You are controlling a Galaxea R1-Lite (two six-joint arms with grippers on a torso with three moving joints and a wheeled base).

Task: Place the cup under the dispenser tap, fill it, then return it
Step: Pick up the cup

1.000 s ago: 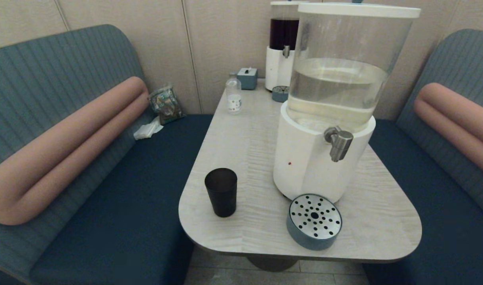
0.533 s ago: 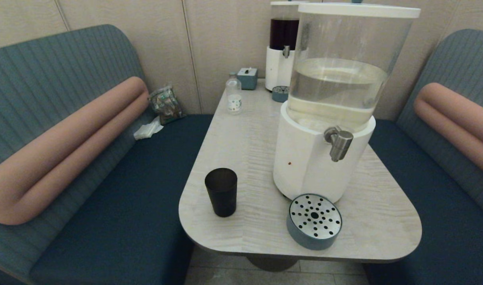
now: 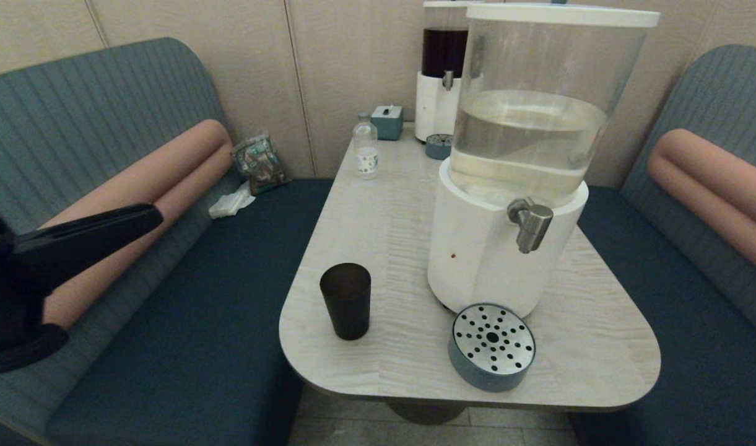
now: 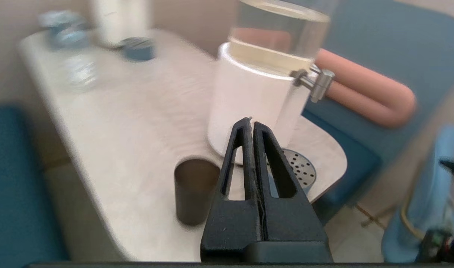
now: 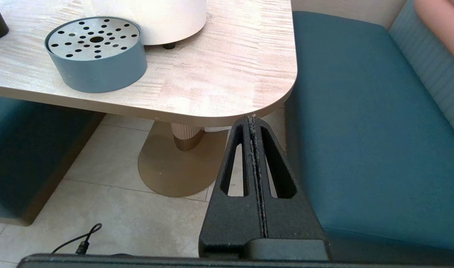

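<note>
From the head view, the cup [image 3: 345,300] stands upright on the bench [image 3: 600,347] near its front left corner, a plain black tumbler that narrows toward its base, matte, with no handle and an open dark mouth. It is well apart from the dispenser tap [image 3: 530,223], a short brushed-steel spigot jutting from the white base of the large dispenser [image 3: 477,260], whose clear tank holds pale liquid. A round grey-blue drip tray [image 3: 491,345] with a perforated metal top sits on the bench just in front of the dispenser. The left pincer [image 3: 148,215] reaches in over the left seat, away from the cup.

In the left wrist view, the left pincer [image 4: 252,121] has its fingers pressed together and holds nothing; the cup [image 4: 194,190] appears beyond it as a dark, smooth cylinder.

In the right wrist view, the right pincer [image 5: 252,118] is likewise closed and empty, low beside the bench's edge above the tiled floor [image 5: 111,178], with the drip tray [image 5: 96,54] ahead of it.
</note>
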